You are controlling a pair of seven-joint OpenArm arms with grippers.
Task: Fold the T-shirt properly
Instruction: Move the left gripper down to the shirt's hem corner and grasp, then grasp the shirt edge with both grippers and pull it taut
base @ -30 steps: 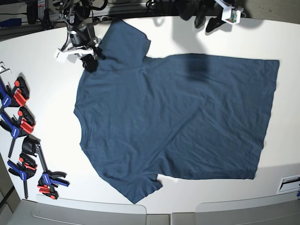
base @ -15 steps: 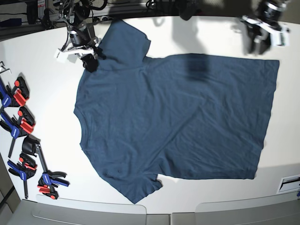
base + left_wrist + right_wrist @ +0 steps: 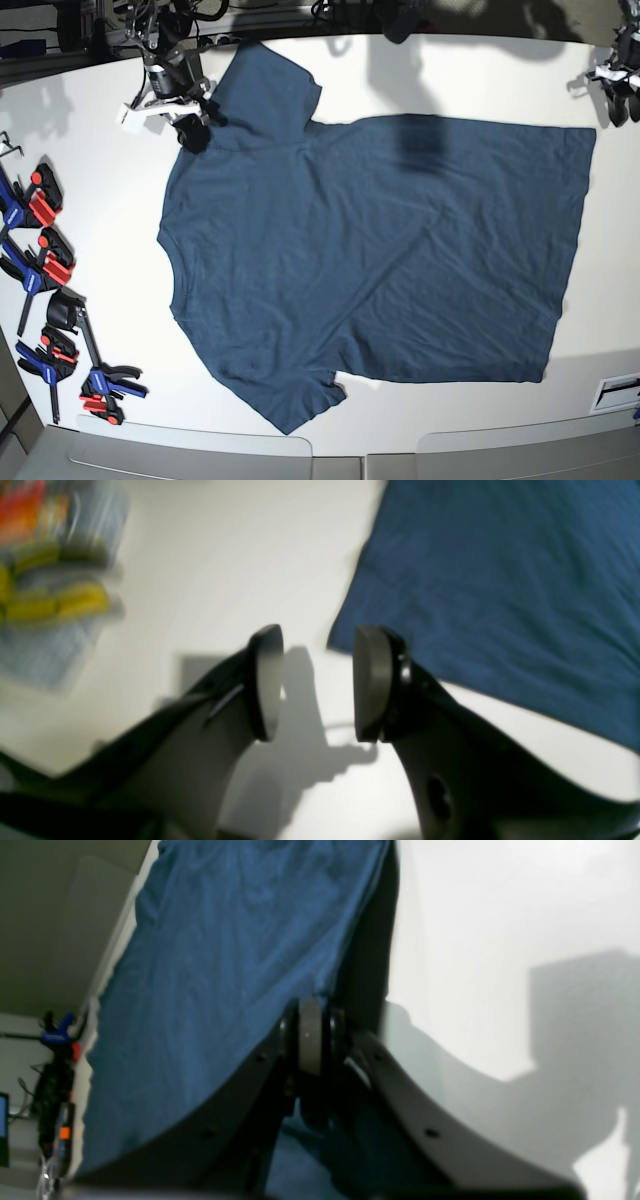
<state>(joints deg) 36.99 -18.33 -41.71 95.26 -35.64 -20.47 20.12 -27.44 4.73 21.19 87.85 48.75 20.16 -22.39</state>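
The dark navy T-shirt (image 3: pixel 380 250) lies spread flat on the white table (image 3: pixel 450 80), neck to the left and hem to the right. My right gripper (image 3: pixel 190 125) is shut on the shirt's edge by the far sleeve; in the right wrist view its jaws (image 3: pixel 312 1040) are closed with blue cloth (image 3: pixel 225 965) running into them. My left gripper (image 3: pixel 618 100) is at the far right, just beyond the shirt's far hem corner. In the left wrist view it (image 3: pixel 317 685) is open and empty above the bare table, with the shirt's corner (image 3: pixel 345 640) just past its fingertips.
Several blue, red and black clamps (image 3: pixel 45 270) lie along the table's left edge. A white label (image 3: pixel 615 392) sits at the front right. Blurred colourful items (image 3: pixel 55 580) show at the left of the left wrist view. Cables and gear crowd the table's far edge.
My left arm has swung right along the far edge, from above the table's far middle to the shirt's far hem corner. The right gripper and the shirt have not moved.
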